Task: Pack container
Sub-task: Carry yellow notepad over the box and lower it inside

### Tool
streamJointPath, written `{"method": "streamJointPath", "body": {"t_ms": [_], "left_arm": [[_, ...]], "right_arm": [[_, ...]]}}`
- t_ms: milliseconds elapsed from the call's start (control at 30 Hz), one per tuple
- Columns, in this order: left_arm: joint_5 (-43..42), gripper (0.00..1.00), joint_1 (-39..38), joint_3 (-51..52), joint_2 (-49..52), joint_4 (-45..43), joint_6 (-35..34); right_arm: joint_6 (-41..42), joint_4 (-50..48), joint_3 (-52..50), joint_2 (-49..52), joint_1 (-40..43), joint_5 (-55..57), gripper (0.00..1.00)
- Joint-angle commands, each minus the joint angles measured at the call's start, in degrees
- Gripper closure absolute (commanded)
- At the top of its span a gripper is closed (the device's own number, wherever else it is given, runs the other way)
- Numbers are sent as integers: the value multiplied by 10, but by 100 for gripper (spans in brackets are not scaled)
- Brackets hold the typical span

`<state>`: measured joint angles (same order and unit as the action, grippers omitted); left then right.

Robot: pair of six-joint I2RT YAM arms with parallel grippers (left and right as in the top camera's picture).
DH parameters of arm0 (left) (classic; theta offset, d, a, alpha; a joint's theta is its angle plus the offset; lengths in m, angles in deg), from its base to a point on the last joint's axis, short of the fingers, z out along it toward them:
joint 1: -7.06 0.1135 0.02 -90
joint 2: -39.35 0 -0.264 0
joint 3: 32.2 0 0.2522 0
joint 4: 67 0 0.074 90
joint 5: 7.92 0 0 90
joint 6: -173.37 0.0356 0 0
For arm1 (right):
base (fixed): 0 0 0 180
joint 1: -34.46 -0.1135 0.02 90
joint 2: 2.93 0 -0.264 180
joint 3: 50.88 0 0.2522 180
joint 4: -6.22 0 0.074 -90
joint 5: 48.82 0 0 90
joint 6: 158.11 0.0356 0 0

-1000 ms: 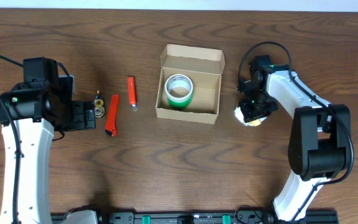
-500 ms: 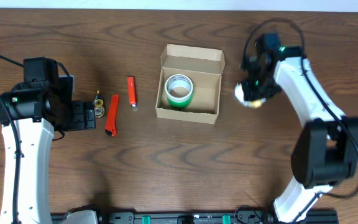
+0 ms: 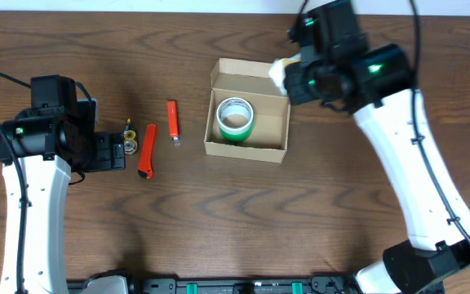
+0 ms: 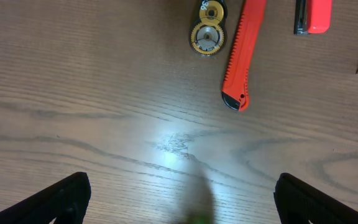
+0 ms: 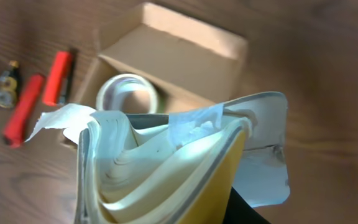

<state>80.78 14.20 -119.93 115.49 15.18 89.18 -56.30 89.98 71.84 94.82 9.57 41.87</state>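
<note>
Container (image 3: 272,126) mid-table, flap open. Right gripper (image 3: 294,77) clamped on white-yellow packet (image 5: 166,168) over its far-right corner. Left gripper (image 4: 188,200) at left, jaws wide apart. Tape roll (image 3: 236,118) inside container, left side. Red cutter (image 3: 147,151) left of container.

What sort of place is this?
Likely a robotics lab bench: two robot arms at a wooden table, small tools laid out, and the right gripper holding a white packet by a cardboard box.

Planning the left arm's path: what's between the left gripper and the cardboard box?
Overhead view: between left gripper and tan cardboard box lie a small correction-tape dispenser with two gold wheels, a red-orange plastic utility knife, and a short red plastic stick.
</note>
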Motion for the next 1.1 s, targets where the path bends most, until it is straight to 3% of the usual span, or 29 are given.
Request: {"method": "streamJointPath", "body": {"t_ms": [0, 67, 367, 633, 1067], "left_arm": [[0, 5, 3, -11, 4, 2, -7], [0, 5, 3, -11, 4, 2, -7], [0, 5, 3, -11, 4, 2, -7], [0, 5, 3, -11, 4, 2, -7], [0, 5, 3, -11, 4, 2, -7]], "right_arm": [[129, -4, 0, 17, -45, 67, 74], [194, -12, 0, 36, -73, 97, 74], [318, -47, 0, 141, -114, 133, 74], [363, -62, 0, 204, -114, 114, 73], [401, -93, 0, 214, -130, 85, 69]]}}
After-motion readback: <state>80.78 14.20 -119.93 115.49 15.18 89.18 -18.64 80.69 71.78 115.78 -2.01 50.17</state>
